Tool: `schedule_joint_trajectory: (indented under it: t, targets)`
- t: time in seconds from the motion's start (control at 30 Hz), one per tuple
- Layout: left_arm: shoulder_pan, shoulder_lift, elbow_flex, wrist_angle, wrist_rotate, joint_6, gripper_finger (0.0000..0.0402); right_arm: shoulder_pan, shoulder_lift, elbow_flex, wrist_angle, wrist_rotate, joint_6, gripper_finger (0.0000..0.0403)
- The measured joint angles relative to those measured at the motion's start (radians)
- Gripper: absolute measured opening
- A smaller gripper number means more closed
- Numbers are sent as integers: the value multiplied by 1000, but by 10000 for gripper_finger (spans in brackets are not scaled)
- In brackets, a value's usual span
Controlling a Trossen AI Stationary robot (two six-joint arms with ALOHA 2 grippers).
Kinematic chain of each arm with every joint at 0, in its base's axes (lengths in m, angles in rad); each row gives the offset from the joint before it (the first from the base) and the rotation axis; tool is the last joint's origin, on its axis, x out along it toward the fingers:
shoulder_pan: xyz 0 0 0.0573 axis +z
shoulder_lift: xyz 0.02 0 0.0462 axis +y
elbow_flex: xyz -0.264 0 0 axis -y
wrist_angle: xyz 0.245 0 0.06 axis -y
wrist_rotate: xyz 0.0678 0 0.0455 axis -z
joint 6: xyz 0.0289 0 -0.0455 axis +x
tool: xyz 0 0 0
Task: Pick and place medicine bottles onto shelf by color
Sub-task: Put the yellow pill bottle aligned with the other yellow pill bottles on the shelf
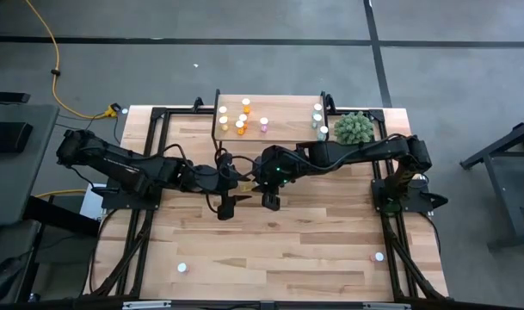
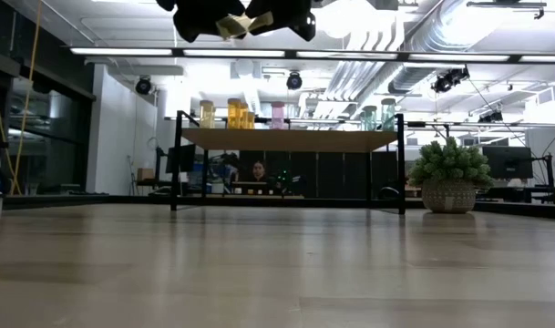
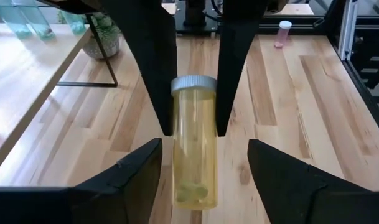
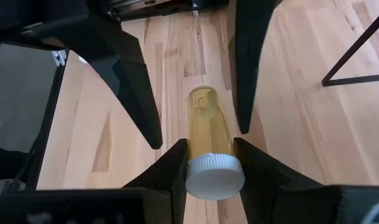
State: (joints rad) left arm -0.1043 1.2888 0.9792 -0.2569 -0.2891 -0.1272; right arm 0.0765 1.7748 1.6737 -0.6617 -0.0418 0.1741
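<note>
Yellow bottle (image 4: 209,134) horizontal between grippers, cap in clamped right gripper (image 4: 211,155); left gripper (image 3: 201,165) fingers apart around base.

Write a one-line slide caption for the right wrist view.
Right gripper clamps a yellow bottle near its white cap above the table, with left gripper fingers open around its base.

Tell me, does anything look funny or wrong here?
Only one thing: a yellow bottle hangs in the air between both arms above the table. The right gripper pinches its cap end, and the left gripper's fingers stand open around its other end. Bottles on the shelf stand upright; nothing looks spilled or broken.
</note>
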Motion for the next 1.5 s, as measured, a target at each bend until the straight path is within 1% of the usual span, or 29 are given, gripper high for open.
schedule_joint_trajectory:
  t: [0.37,0.63,0.73,0.93,1.03,1.2,1.37,1.43,1.5]
  targets:
    - [0,0,0,0,-13,60,159,0,0,0,0,23,-44,99]
    - [0,0,0,0,-12,60,125,0,-1,0,0,5,-61,102]
    - [0,0,0,0,-12,60,119,0,-1,0,0,5,-51,125]
    - [0,0,0,-1,-12,60,111,1,-1,0,0,5,-51,196]
    - [0,0,0,-4,-14,55,108,0,-9,0,-9,5,-51,218]
    - [0,0,0,-67,-13,41,104,-5,-35,0,-77,6,-42,226]
    - [0,0,0,-102,-2,14,104,-3,-49,-2,-233,6,2,226]
    - [0,0,0,-99,-2,7,104,3,-50,-32,-290,-6,30,227]
    - [0,0,0,-100,-2,7,104,16,-54,-102,-301,-47,50,227]
